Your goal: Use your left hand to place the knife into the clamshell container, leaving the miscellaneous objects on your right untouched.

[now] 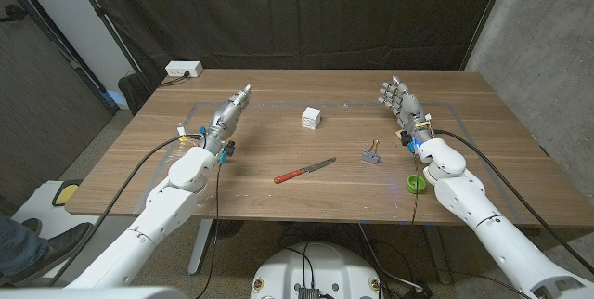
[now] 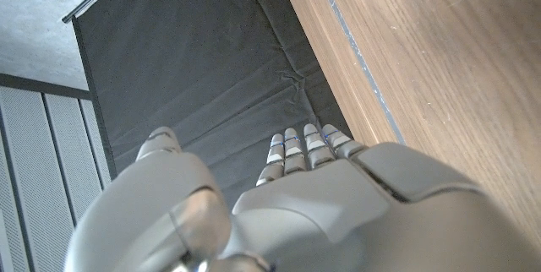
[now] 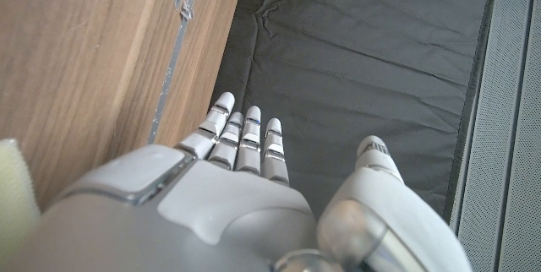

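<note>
A knife (image 1: 303, 171) with a red handle and a steel blade lies on the wooden table (image 1: 278, 141) near the front middle, blade pointing right and slightly away. My left hand (image 1: 229, 113) stands at the left side of the table, fingers straight and together, holding nothing; its palm side fills the lower part of the left wrist view. The knife is well to the right of it and nearer the front. My right hand (image 1: 399, 99) is raised at the right, fingers apart and empty, and its palm side is seen in the right wrist view. I see a clear clamshell container by my left wrist.
A white cube (image 1: 311, 118) sits in the table's middle. A black binder clip (image 1: 372, 155) lies right of the knife. A green ring-shaped object (image 1: 417, 185) rests by my right forearm. A white power strip (image 1: 183, 71) sits at the far left corner. Blue tape lines mark the tabletop.
</note>
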Controlling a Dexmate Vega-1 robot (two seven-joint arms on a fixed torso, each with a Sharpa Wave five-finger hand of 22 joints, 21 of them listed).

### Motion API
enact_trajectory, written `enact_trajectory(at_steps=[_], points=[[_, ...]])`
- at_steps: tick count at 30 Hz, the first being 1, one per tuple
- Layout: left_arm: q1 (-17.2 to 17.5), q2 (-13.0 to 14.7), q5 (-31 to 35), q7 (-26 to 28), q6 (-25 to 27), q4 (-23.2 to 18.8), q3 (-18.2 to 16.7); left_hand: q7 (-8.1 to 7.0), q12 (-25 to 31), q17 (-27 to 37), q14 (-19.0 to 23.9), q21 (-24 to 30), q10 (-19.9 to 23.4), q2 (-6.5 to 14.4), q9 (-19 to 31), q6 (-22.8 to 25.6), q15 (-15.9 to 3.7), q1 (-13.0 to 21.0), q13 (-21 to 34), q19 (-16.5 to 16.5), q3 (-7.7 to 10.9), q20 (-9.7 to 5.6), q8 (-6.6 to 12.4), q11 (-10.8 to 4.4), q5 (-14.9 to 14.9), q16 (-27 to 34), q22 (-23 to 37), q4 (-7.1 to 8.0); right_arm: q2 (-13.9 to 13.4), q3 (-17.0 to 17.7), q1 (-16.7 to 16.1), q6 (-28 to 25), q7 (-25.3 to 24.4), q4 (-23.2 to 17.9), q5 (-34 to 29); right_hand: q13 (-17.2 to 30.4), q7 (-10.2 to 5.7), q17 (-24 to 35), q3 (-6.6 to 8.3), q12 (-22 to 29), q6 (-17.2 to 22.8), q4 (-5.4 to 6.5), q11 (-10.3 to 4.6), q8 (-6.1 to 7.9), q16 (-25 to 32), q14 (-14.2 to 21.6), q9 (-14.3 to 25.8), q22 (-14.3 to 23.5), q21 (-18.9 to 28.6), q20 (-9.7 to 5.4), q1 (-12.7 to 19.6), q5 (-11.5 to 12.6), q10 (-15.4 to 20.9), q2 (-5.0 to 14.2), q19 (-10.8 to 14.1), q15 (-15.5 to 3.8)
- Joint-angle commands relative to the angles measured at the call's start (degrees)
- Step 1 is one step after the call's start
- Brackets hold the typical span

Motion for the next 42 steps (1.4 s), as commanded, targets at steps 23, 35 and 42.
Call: enact_trajectory(at_steps=[23, 35, 42], points=[[15.95, 3.59, 34.89, 16.30, 11.39, -24.27, -1.03, -1.21, 1.63, 0.01, 9.44, 0.21, 12.01, 0.80, 0.36, 12.52, -2.81, 8.02, 0.28, 0.45, 1.25, -1.17, 2.10, -2.22, -1.12, 0.52, 0.46, -4.10, -0.79, 1.38, -2.33, -0.30, 1.04, -3.02, -0.42, 0.14, -0.56, 0.22, -0.26, 0.19, 0.47, -0.26, -0.06, 0.14, 0.15, 0.31, 0.24, 0.08, -0.78, 0.05, 0.48, 0.49, 0.44, 0.22, 0.78, 0.12], [17.55, 5.15, 48.74, 19.71, 13.18, -26.97, 0.77, -2.95, 2.14, -0.09, 12.79, 0.22, 17.57, 0.28, 0.35, 17.77, -4.51, 11.27, 0.26, 0.79, 1.45, -2.93, 2.78, -4.47, -0.98, 0.38, 0.34, -5.95, -1.23, 1.77, -3.43, -1.15, 0.68, -4.43, -0.17, 0.14, -0.62, 0.20, -0.35, 0.15, 0.47, -0.35, -0.01, 0.13, 0.11, 0.33, 0.25, 0.09, -1.09, 0.08, 0.55, 0.51, 0.47, 0.24, 0.86, 0.01], [18.94, 6.09, 54.76, 17.61, 18.30, -30.32, 1.48, -4.18, 2.07, -0.14, 14.00, 0.21, 20.26, -0.26, 0.33, 20.54, -5.67, 13.97, 0.24, 1.12, 1.70, -3.11, 3.02, -6.26, -0.55, 0.06, 0.27, -7.50, -2.16, 2.12, -3.49, -2.63, 0.92, -5.37, 0.17, 0.14, -0.67, 0.20, -0.37, 0.14, 0.50, -0.37, 0.01, 0.13, 0.11, 0.36, 0.25, 0.10, -1.26, 0.09, 0.58, 0.52, 0.48, 0.33, 0.82, 0.02]])
